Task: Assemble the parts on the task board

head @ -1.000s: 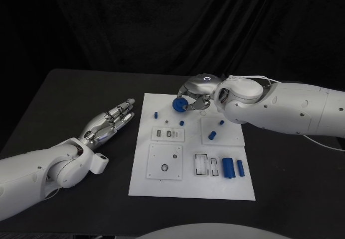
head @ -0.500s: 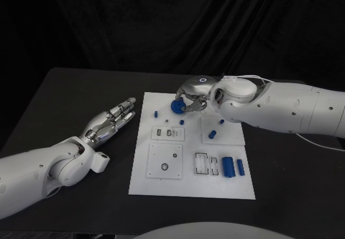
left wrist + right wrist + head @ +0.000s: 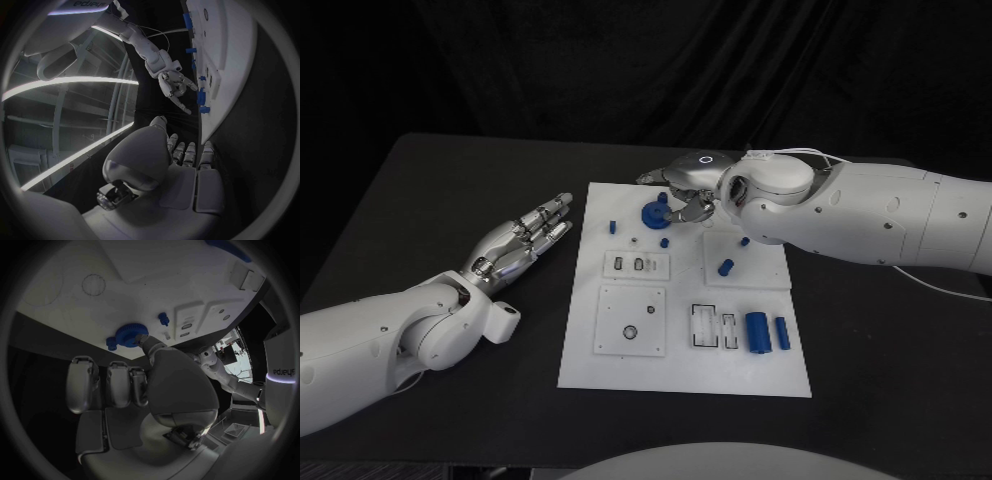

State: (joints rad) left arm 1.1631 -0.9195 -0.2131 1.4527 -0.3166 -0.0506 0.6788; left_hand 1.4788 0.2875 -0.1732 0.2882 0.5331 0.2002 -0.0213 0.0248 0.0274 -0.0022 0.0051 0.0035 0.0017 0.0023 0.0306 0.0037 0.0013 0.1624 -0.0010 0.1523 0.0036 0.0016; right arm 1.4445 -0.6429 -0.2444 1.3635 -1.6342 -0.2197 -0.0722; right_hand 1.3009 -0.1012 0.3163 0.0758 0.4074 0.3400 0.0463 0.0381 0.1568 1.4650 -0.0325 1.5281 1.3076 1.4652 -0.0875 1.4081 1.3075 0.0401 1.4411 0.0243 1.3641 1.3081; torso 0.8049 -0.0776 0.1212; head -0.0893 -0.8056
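Note:
The white task board (image 3: 682, 378) lies mid-table. A blue gear (image 3: 655, 213) sits on its far left part, also seen as the gear (image 3: 130, 333) in the right wrist view. My right hand (image 3: 684, 190) hovers just behind it; the thumb tip (image 3: 142, 340) touches the gear's rim while the other fingers (image 3: 119, 382) stay off it. My left hand (image 3: 524, 240) hovers open and empty over the table left of the board, fingers stretched out. Small blue pegs (image 3: 613, 229) (image 3: 664, 243) stand near the gear.
More blue parts lie on the board: a short piece (image 3: 726, 267) on the right square plate, and a cylinder (image 3: 757, 335) and a bar (image 3: 782, 336) at the near right. White slotted plates (image 3: 632, 322) take up the board's near left. My right forearm (image 3: 877, 220) overhangs the board's far right.
The blue gear has gone down and slightly left onto the board. My right hand's fingers have come off it, leaving the thumb against it. The left hand has not moved.

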